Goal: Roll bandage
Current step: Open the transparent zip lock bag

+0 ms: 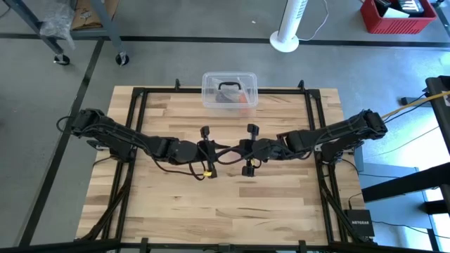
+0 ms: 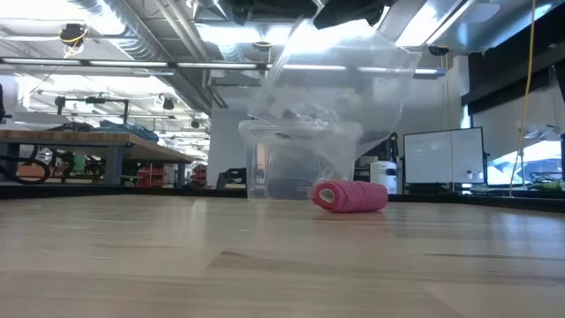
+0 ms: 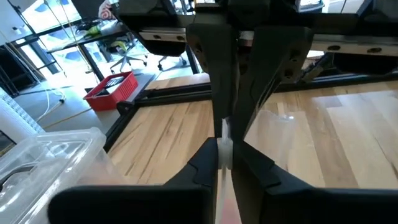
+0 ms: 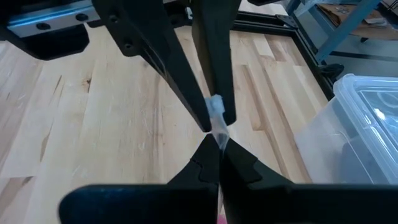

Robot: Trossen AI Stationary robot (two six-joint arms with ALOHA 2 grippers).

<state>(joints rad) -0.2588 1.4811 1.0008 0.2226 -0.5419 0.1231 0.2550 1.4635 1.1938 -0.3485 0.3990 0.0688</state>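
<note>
Both your arms meet over the middle of the worktop [image 1: 176, 204], just in front of the clear plastic box [image 1: 229, 90] with the black handle. The left gripper [image 3: 224, 146] and the right gripper [image 4: 214, 127] sit tip to tip, and both have their fingers closed on the same small clear plastic bag [image 2: 340, 84]. In the left wrist view you can see a thin bit of clear film pinched between the left fingers [image 3: 205, 165], with the other arm's fingers coming in right against them. The right wrist view shows the same thing mirrored: the right fingers [image 4: 208, 165] clamp the film where the two pairs meet. From the low view the bag hangs up above the worktop, puffed out and see-through, in front of the box. The bandage [image 2: 350, 196] is a small pink roll lying on its side on the worktop, right under the bag and just in front of the box, with nothing touching it. From the high view you can't really pick the roll out, since the arms cover that spot. A red crate [image 1: 397, 15] sits on the floor well beyond the box.
</note>
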